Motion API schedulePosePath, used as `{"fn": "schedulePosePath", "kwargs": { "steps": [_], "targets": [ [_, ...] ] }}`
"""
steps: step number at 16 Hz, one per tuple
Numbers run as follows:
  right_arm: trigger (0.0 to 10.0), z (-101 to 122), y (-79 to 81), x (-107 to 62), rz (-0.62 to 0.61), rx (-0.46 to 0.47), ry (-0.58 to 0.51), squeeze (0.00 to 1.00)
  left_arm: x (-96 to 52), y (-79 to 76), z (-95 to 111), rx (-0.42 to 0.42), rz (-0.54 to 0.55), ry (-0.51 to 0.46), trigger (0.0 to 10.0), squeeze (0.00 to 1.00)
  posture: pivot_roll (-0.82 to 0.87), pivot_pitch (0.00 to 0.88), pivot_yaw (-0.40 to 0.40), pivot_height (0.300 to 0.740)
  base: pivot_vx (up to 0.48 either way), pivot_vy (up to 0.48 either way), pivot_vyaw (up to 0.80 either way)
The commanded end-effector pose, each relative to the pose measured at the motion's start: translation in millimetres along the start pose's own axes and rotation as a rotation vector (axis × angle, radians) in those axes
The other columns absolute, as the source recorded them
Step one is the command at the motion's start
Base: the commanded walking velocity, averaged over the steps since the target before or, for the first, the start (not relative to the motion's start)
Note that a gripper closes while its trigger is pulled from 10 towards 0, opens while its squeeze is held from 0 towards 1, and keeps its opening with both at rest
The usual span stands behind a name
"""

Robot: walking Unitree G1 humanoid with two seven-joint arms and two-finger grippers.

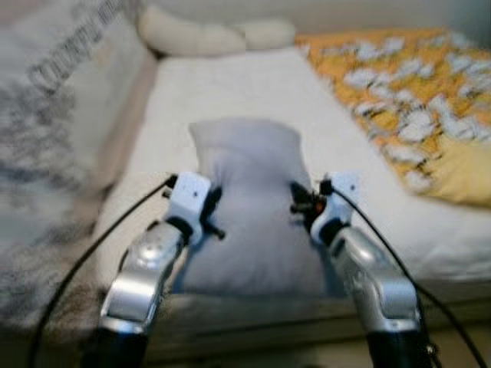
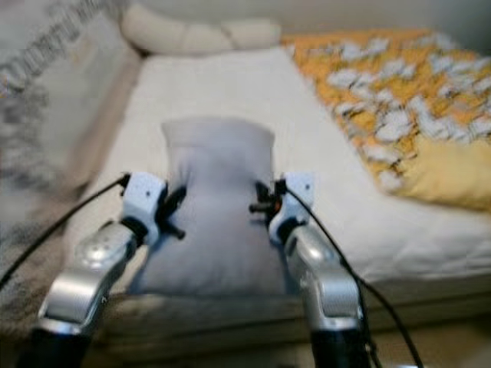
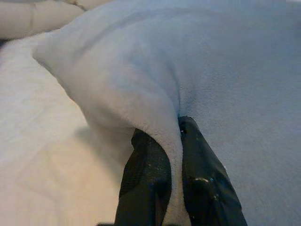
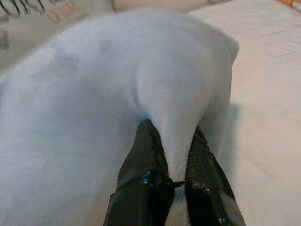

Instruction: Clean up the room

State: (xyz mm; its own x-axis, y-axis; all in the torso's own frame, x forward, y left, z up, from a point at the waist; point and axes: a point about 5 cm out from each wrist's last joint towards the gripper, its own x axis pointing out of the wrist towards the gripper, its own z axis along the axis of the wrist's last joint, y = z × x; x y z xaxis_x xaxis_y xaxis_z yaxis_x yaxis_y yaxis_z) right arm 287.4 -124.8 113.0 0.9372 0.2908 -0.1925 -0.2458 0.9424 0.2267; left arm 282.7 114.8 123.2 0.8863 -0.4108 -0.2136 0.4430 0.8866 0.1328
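A pale grey pillow (image 1: 253, 207) is held up above the near part of the white bed (image 1: 230, 92). My left gripper (image 1: 211, 208) is shut on the pillow's left edge, its black fingers (image 3: 146, 179) pinching a fold of the grey fabric (image 3: 164, 127). My right gripper (image 1: 301, 205) is shut on the pillow's right edge, with a ridge of fabric (image 4: 176, 141) squeezed between its fingers (image 4: 146, 174). Both silver arms reach forward from the bottom of the head views.
A yellow quilt with white patches (image 1: 406, 100) covers the right side of the bed. Cream pillows (image 1: 207, 34) lie at the head. A patterned grey-white cover (image 1: 54, 115) hangs along the left. The mattress front edge (image 1: 261, 314) is just below my arms.
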Motion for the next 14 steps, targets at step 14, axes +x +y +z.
{"fn": "schedulePosePath", "kwargs": {
  "steps": [14],
  "targets": [
    [10.0, 5.7, 15.0, 5.4, 0.088, -0.001, -0.018, 0.0, -2.1, 21.3, 13.3, 0.011, 0.077, -0.033, 10.0, 0.0, -0.05, 0.0, 0.058, 0.74, 0.0, 0.094, 0.04]
  ]
}}
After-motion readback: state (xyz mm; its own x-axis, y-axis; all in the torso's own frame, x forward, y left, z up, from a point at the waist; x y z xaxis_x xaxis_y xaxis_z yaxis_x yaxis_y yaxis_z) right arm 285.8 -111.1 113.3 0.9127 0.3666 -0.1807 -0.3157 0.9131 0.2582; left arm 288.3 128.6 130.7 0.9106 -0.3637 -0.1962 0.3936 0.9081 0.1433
